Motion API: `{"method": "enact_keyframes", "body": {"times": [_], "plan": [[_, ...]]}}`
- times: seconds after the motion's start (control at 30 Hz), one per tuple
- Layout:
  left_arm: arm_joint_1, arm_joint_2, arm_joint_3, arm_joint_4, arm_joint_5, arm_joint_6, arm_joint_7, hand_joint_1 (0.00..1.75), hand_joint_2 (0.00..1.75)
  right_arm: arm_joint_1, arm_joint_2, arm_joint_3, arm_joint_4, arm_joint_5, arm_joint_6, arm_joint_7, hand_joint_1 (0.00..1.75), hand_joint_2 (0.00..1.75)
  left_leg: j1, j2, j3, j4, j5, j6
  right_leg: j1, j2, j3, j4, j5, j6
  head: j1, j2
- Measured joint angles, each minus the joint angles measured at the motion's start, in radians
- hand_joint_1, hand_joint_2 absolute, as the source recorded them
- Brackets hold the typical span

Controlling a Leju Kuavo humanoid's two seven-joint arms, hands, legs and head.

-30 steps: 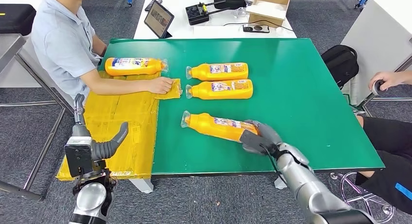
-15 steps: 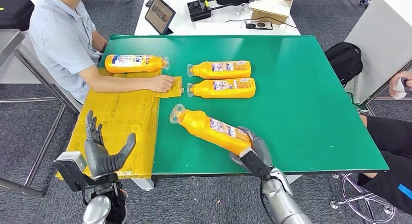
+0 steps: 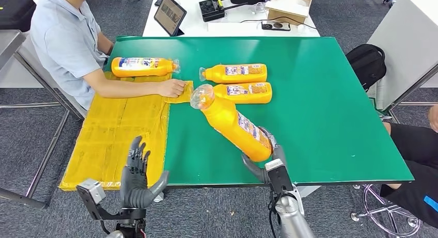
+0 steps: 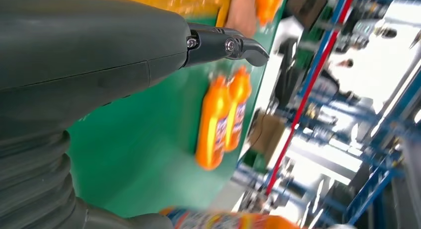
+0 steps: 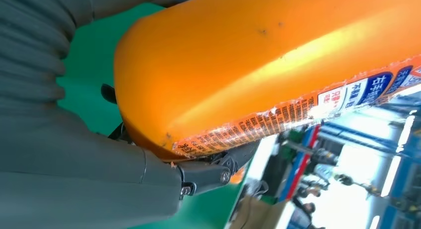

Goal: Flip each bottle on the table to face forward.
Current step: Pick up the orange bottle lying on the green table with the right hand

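My right hand (image 3: 266,158) grips the base of an orange bottle (image 3: 233,124) and holds it tilted up off the green table (image 3: 320,93), cap end pointing away and to the left. The right wrist view has that bottle (image 5: 258,60) close up with fingers (image 5: 208,174) wrapped under it. Two more orange bottles (image 3: 235,73) (image 3: 248,92) lie side by side behind it, labels up. A further bottle (image 3: 142,66) lies by the person at the far left. My left hand (image 3: 135,178) hovers open above the table's near edge, fingers spread.
A person in a light blue shirt (image 3: 67,47) sits at the left with a hand (image 3: 173,87) on yellow cardboard (image 3: 124,129). A white desk (image 3: 227,16) with a tablet and boxes stands behind. A black backpack (image 3: 365,65) lies at the right.
My right hand has lifted the near bottle's base and swung its cap end up and away toward the two middle bottles. My left hand has moved right, closer to the table edge.
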Motion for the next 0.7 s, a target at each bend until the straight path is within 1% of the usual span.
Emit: {"method": "enact_keyframes", "body": {"times": [0.13,0.27,0.4,0.57,0.7], "plan": [[-0.009,0.012,-0.052,0.004,-0.009,-0.032,0.032,0.00,1.75,-0.003,0.013,0.086,0.001,0.077,0.015,0.001,1.68,1.75,0.000,0.000,0.000,0.000,0.000,0.000,0.000,0.000,0.000,0.000,0.000,0.000,0.000,0.000],[-0.031,0.019,-0.087,0.014,-0.013,-0.062,0.045,0.00,1.75,-0.018,0.027,0.179,0.035,0.119,0.028,0.000,1.73,1.75,0.000,0.000,0.000,0.000,0.000,0.000,0.000,-0.001,0.000,0.000,0.000,0.000,0.000,0.000],[-0.053,0.025,-0.107,0.020,-0.018,-0.100,0.059,0.00,1.75,-0.044,0.038,0.253,0.091,0.147,0.034,-0.002,1.70,1.75,0.000,0.000,0.000,0.000,0.000,0.000,0.000,-0.001,0.000,0.000,0.000,0.000,0.000,0.000],[-0.072,0.028,-0.113,0.027,-0.009,-0.121,0.084,0.00,1.75,-0.062,0.053,0.314,0.138,0.159,0.036,-0.003,1.65,1.75,0.000,0.000,0.000,0.000,0.000,0.000,0.000,-0.001,0.000,0.000,0.000,0.000,0.000,0.000],[-0.088,0.028,-0.112,0.034,-0.004,-0.127,0.091,0.00,1.75,-0.074,0.058,0.345,0.164,0.168,0.040,-0.004,1.71,1.75,0.000,0.000,0.000,0.000,0.000,0.000,0.000,-0.001,0.000,0.000,0.000,0.000,0.000,0.000]]}}
